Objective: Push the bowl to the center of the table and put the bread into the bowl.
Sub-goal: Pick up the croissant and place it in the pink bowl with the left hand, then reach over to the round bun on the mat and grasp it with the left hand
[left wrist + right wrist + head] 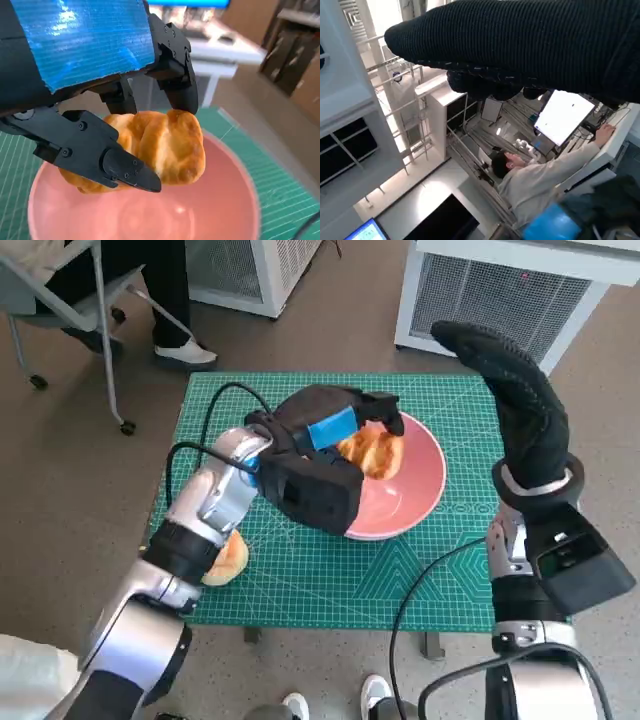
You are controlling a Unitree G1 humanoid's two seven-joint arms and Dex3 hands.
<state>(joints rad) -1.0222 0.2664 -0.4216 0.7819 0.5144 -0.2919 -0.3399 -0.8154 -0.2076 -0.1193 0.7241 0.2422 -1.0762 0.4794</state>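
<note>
1 bread (372, 452) part-hidden by fingers (385, 412) | bowl (420, 485) rim part-covered

A small table covered by a green gridded cutting mat (300, 585) stands on a brownish floor (60, 490), with two white cabinets with grilled fronts (500, 290) just beyond its far edge. At the far left a person's dark-trousered legs and pale shoe (185, 353) show beside a grey chair on castors (80, 320), and the tips of two white shoes (335, 705) show at the table's near edge. The right wrist view, turned on its side, shows a brightly lit room with white shelving (435, 115), a lit monitor (562, 117) and a person in a pale top (535, 182) reaching toward a desk.
</note>
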